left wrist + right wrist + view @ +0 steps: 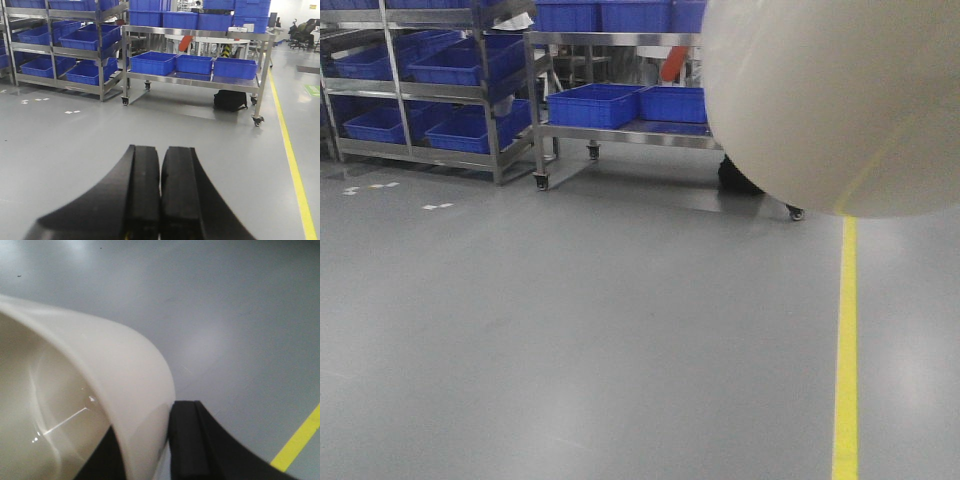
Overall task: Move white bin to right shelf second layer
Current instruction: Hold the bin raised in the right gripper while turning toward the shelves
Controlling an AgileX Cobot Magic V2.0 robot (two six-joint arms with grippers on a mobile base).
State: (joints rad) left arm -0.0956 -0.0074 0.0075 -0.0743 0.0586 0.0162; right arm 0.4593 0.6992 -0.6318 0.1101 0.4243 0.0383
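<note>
Plastic white bin [830, 100], held aloft above grey floor [570, 330], wall pinched by right pincer [145, 445]. Left pincer [160, 185] clenched, empty. Step: carrying. Next, likely: turning toward right shelf second layer, unseen here.

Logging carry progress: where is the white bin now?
The white bin hangs in the right gripper, wall pinched, above the floor; it fills the front view's upper right, over the yellow line.

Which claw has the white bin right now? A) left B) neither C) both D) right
D: in the right wrist view the right claw clamps the wall of the white bin; the left claw is shut on nothing.
</note>
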